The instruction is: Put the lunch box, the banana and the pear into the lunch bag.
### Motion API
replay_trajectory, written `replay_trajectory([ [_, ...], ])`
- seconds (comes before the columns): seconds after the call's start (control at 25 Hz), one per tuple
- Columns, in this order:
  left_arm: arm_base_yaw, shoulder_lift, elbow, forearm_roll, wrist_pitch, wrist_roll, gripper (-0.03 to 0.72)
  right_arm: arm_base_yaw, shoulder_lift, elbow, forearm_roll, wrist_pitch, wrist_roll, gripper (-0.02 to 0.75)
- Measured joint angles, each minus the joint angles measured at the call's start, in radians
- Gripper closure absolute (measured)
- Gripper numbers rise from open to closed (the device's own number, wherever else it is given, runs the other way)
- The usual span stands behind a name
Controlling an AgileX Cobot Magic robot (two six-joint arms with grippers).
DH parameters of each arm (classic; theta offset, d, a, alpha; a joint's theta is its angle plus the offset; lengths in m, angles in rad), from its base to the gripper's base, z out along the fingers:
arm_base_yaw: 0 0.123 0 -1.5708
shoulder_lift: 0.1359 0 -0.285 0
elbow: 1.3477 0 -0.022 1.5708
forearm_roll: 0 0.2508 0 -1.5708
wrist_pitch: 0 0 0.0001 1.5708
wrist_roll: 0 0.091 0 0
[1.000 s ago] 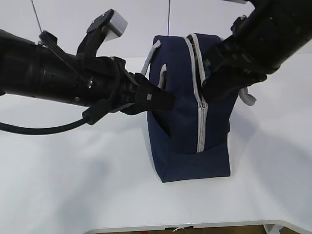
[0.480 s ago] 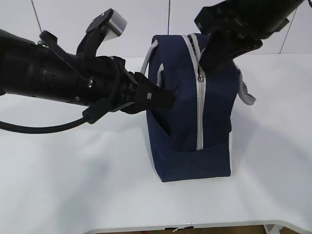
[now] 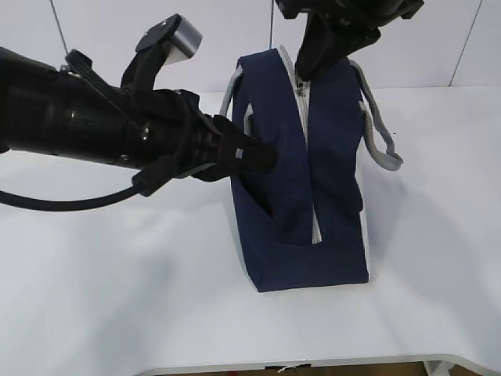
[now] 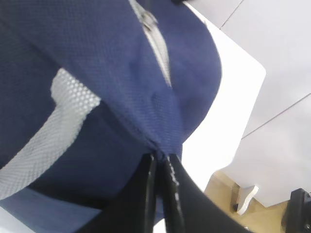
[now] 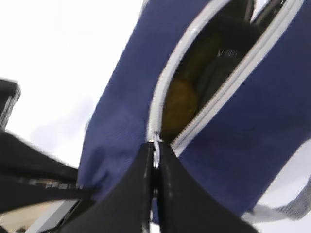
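The bag [image 3: 305, 196] stands upright mid-table [image 3: 117, 298]. At its nine o'clock the left gripper [image 4: 159, 162] pinches a fold of its navy fabric. At twelve o'clock the right gripper [image 5: 154, 160] is pressed together on the zip pull [image 5: 156, 148]. Something yellow [image 5: 177, 104] shows inside the gap.

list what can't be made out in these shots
- Lunch box: not identifiable; the right wrist view shows only dark shapes through the bag's zip opening.
- Banana versus pear: a yellow shape sits inside, too dim and blurred to tell which.
- Zip pull: in the exterior view the right gripper covers it.
- Left gripper: pinches bag fabric; the exterior view hides its tips against the bag.
- Bag's white panel: only an edge shows.
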Motion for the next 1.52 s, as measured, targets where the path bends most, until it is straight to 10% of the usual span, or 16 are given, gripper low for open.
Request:
replay_trajectory([
  [1.52, 0.0, 0.0, 0.0, 0.081, -0.015, 0.002, 0.702, -0.157, 0.33, -0.462, 0.019, 0.025, 0.055, 0.72],
])
